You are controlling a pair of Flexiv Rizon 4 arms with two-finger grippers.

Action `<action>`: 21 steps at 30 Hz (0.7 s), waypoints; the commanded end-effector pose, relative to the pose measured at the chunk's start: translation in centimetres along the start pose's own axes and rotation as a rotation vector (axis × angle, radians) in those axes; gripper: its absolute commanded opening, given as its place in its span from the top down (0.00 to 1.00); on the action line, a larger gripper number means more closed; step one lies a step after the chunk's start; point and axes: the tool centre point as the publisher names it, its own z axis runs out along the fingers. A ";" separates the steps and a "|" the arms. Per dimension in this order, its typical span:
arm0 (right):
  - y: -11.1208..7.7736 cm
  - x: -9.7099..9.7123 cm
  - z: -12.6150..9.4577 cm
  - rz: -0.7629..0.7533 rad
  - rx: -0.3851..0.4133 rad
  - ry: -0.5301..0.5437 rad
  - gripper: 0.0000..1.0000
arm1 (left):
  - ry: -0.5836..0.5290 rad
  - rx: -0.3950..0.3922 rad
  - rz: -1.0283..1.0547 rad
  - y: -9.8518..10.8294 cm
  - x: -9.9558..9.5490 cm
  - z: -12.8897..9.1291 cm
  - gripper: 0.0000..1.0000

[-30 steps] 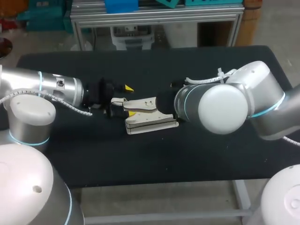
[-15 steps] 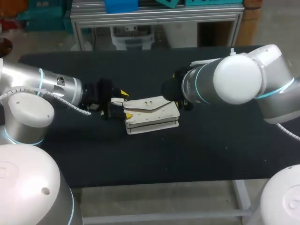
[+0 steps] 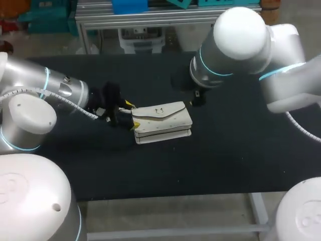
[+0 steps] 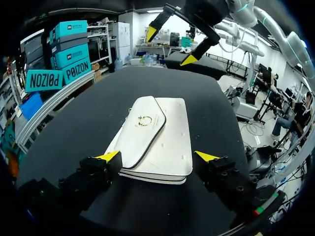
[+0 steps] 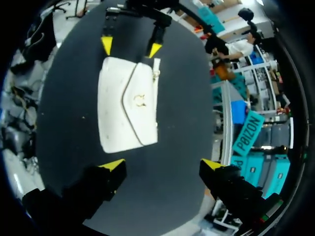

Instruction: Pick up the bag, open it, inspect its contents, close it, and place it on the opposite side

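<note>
Bag (image 3: pixel 161 119) lies flat near the middle of the tabletop (image 3: pixel 225 150), its flap now folded shut, as it was a second ago. The right claw (image 5: pixel 162 164) has lifted up and away, spread wide and empty, so closing looks done and carrying it to the opposite side remains. The left claw (image 4: pixel 157 156) has drawn in at the bag's left end; it is not gripping. Count: one bag, one ring clasp (image 4: pixel 144 120), two claws.

My black cloth-covered counter (image 3: pixel 150 170), matte and dark across its whole top, rounded far corners, a few pale specks on the cloth, light metal frame leg (image 3: pixel 259 208) beneath the near edge.
</note>
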 end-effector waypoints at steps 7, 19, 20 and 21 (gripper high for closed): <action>-0.3 0.2 -1.2 0.207 -0.097 0.230 0.00 | 0.007 -0.060 -0.158 0.1 -0.7 0.5 0.00; -0.3 0.2 -1.2 0.207 -0.097 0.230 0.00 | 0.007 -0.060 -0.158 0.1 -0.7 0.5 0.00; -0.3 0.2 -1.2 0.207 -0.097 0.230 0.00 | 0.007 -0.060 -0.158 0.1 -0.7 0.5 0.00; -0.3 0.2 -1.2 0.207 -0.097 0.230 0.00 | 0.007 -0.060 -0.158 0.1 -0.7 0.5 0.00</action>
